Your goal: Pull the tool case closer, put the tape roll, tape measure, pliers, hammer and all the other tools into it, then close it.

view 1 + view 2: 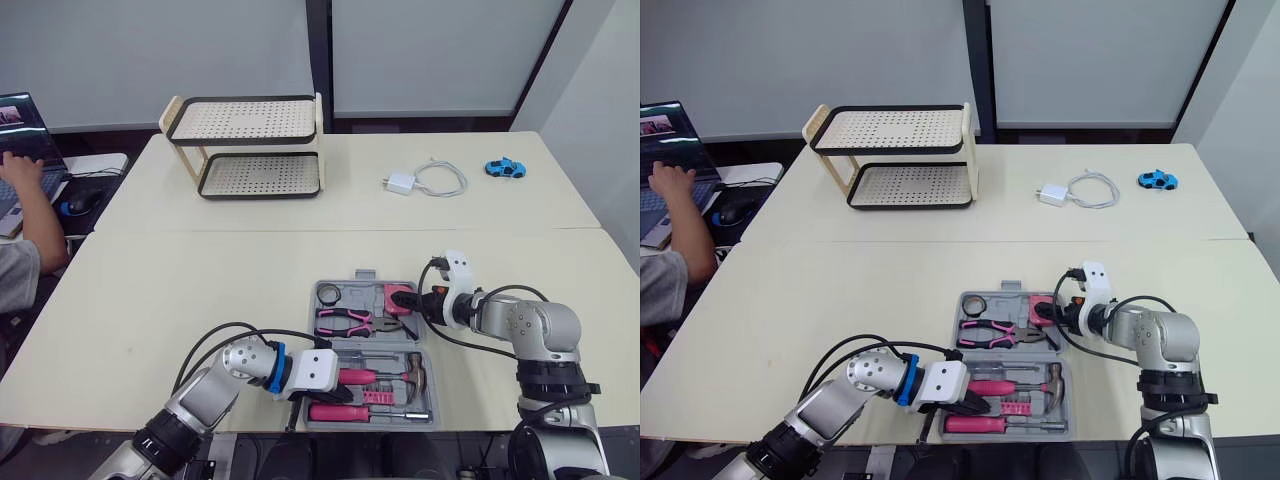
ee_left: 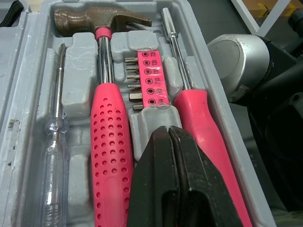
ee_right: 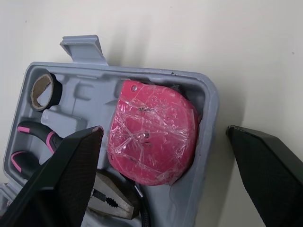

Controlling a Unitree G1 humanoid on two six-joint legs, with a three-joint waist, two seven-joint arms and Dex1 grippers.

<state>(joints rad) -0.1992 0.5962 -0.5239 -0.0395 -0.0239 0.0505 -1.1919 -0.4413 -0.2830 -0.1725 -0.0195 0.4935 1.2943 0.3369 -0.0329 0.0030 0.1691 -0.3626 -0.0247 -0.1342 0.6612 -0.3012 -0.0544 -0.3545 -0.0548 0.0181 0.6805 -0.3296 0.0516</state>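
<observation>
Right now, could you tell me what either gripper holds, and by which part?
Nothing is held: the left gripper is shut empty, the right gripper open over the tape measure.

The tool case (image 2: 28,94) is grey moulded plastic, matt and scuffed. The hammer (image 2: 106,123) has a dull, brownish metal head, a bright polished shaft and a pink dimpled plastic grip. Beside it a screwdriver (image 2: 52,156) has a clear plastic handle. The tape measure (image 3: 151,137) is pink, wrapped in crinkled glossy film. The tape roll (image 3: 54,97) is glossy black on a cardboard core. The worktop (image 3: 189,38) is smooth, matt cream.
</observation>
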